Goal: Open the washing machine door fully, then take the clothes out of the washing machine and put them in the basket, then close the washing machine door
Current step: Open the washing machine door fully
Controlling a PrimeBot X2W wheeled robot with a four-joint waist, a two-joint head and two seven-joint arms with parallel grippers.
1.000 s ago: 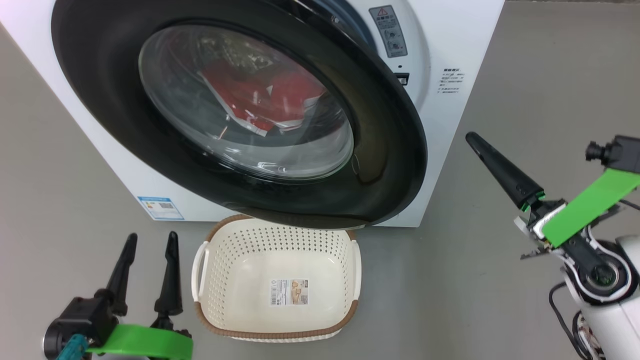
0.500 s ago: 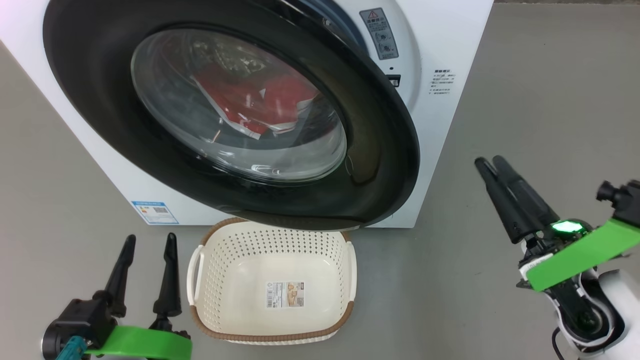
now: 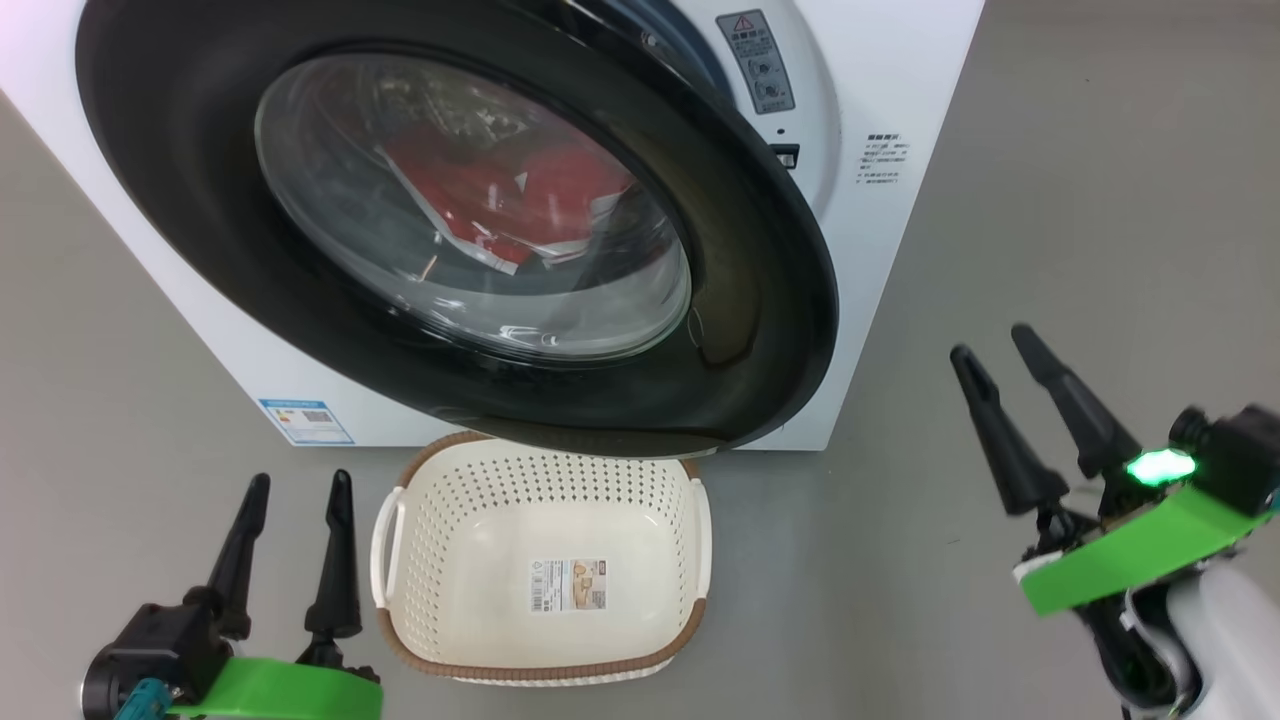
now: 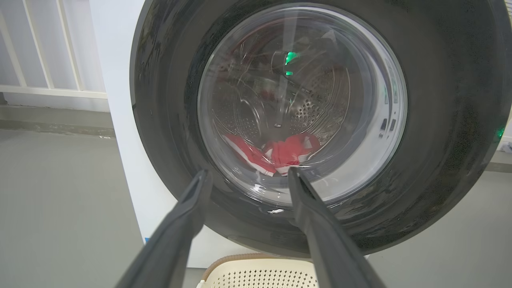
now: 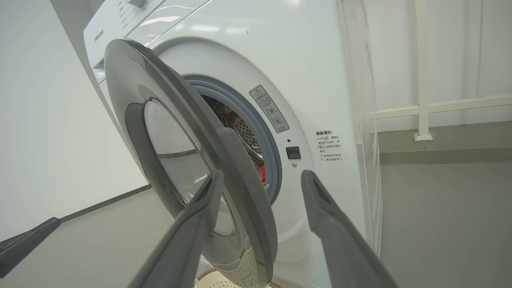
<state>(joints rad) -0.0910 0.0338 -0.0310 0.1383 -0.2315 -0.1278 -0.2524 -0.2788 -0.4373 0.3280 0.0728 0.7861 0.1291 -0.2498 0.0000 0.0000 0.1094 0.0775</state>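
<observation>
The white washing machine (image 3: pixel 900 80) stands ahead, its black round door (image 3: pixel 770 300) ajar and swung partway out from the right side. Through the glass the red clothes (image 3: pixel 470 200) lie in the drum. On the floor below the door sits the cream basket (image 3: pixel 545 620) with nothing in it but its label. My left gripper (image 3: pixel 298 485) is open, left of the basket, aimed at the window (image 4: pixel 304 108) and the clothes (image 4: pixel 280 154). My right gripper (image 3: pixel 992 343) is open, right of the door, apart from its edge (image 5: pixel 248 200); a strip of red clothes (image 5: pixel 262 174) shows in the gap.
Grey floor (image 3: pixel 1050 200) spreads on both sides of the machine. A white railing (image 5: pixel 424 108) runs behind it on the right and another railing (image 4: pixel 52 92) on the left. The door overhangs the basket's far rim (image 4: pixel 240 258).
My right gripper has dropped lower and drawn back from the door's right edge, turning so both fingers now show spread. The head camera shifted slightly. Door, basket and left gripper stay put.
</observation>
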